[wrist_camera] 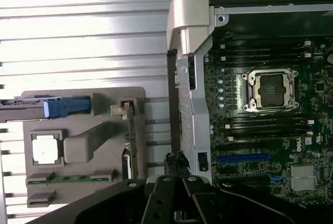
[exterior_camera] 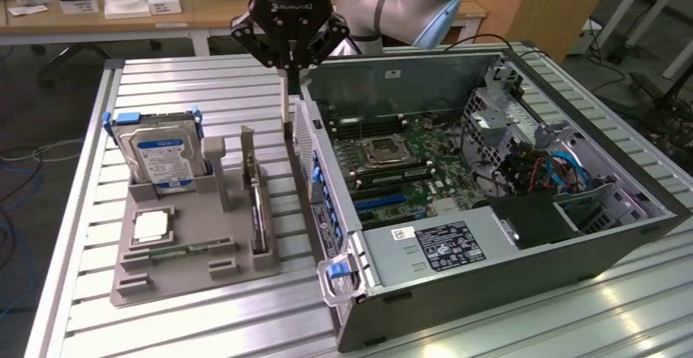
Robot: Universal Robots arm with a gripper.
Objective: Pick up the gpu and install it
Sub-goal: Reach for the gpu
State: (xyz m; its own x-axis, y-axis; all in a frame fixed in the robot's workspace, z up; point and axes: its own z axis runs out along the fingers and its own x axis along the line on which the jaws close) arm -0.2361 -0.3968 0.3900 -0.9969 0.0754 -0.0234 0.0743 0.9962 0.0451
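The gpu (exterior_camera: pixel 258 204) stands on edge in a slot of the grey holder (exterior_camera: pixel 190 281), a thin green card with a silver bracket. In the wrist view the gpu (wrist_camera: pixel 131 140) appears edge-on. My gripper (exterior_camera: pixel 288 127) hangs above the table between the holder and the open computer case (exterior_camera: pixel 509 244), just beyond the card's far end and apart from it. Its fingers (wrist_camera: pixel 176 162) are pressed together, shut on nothing. A blue slot (wrist_camera: pixel 243 158) shows on the motherboard (exterior_camera: pixel 411 159) inside the case.
A hard drive (exterior_camera: pixel 162 159) with a blue-white label stands upright in the holder. A square chip (exterior_camera: pixel 152 226) and a narrow memory stick (exterior_camera: pixel 178 251) lie in front of it. The case's side wall (exterior_camera: pixel 314 171) rises close beside my fingers.
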